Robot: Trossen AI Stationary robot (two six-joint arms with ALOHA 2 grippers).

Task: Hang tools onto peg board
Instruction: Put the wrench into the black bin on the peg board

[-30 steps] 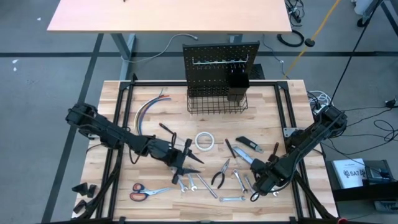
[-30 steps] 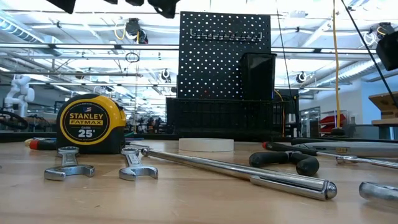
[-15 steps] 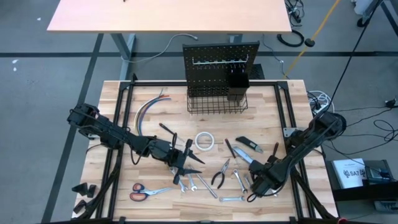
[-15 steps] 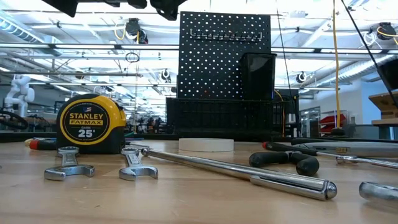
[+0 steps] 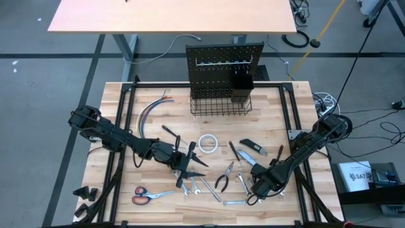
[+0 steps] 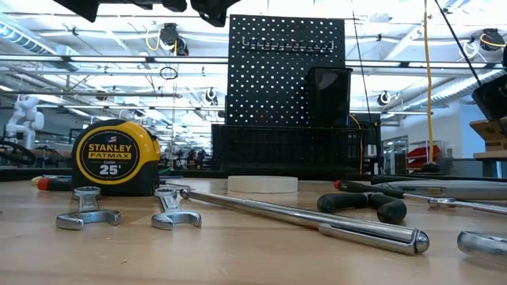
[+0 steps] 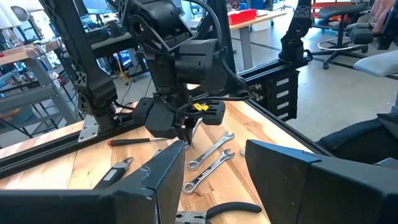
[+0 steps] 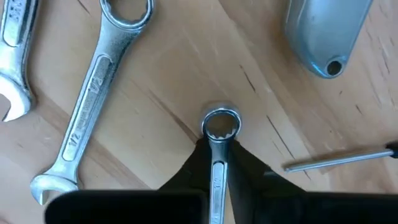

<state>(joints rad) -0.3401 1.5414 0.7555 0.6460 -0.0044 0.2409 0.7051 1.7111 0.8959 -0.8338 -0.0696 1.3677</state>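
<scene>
The black peg board (image 5: 224,58) stands upright at the table's far edge, with its wire basket (image 5: 220,105) and cup (image 5: 242,88). Silver wrenches (image 5: 193,187), black-handled pliers (image 5: 224,179), orange-handled scissors (image 5: 145,196) and a silver knife (image 5: 258,149) lie on the wood. The yellow tape measure (image 6: 116,157) shows in the low view. My right gripper (image 5: 255,188) is low over the near right of the table, shut on a silver wrench (image 8: 219,134). My left gripper (image 5: 190,163) is open and empty near the table's middle, its fingers apart in its wrist view (image 7: 214,180). My right gripper pinches the wrench's shaft (image 8: 219,171) between its two fingers, just behind the ring end (image 8: 220,125). The fingers (image 8: 196,163) point down at the table and lie along the shaft. The ring end sticks out past the fingertips, close to the wood; whether it is lifted, I cannot tell.
A white tape roll (image 5: 209,144), a bundle of coloured wires (image 5: 152,107) and a red-and-black screwdriver (image 5: 169,132) also lie on the table. Two more wrenches (image 8: 93,93) lie right beside the held one, and a silver tool's end (image 8: 323,37) lies near it.
My right gripper has gone down a little, staying low over the wrenches. My left arm has kept still.
</scene>
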